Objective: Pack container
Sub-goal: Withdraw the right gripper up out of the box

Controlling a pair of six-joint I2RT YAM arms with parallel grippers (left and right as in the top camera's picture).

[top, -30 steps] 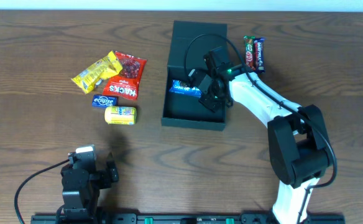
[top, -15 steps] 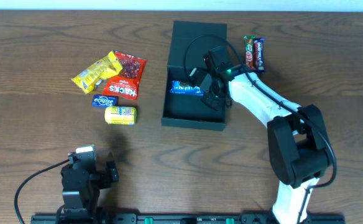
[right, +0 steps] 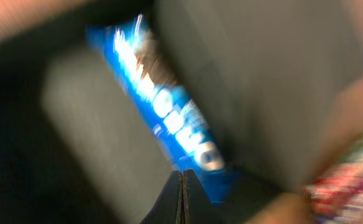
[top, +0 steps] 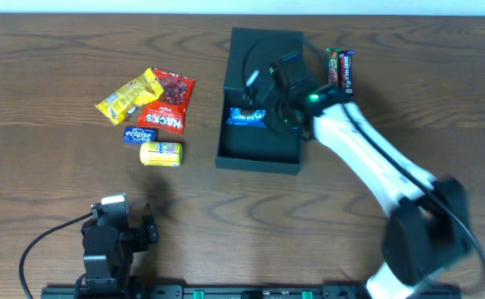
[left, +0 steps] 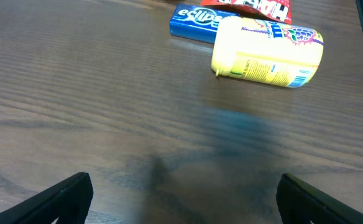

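Right, the wooden table (top: 60, 50) carries the container (top: 257, 158) at its far middle, lid open, long axis running away from the robot. The right gripper (right: 182, 186) hangs just over it, jaws pinched together on nothing, a blue packet (top: 247, 116) inside. The left gripper (left: 184, 190), jaws spread wide, sits well apart.

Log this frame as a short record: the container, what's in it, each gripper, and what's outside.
container: open, flap back
inside: one blue packet
right gripper: shut, empty, over the container
left gripper: open, empty, over bare table
left of container: yellow packet, red packet, eclipse box, yellow tub
right of container: two bars
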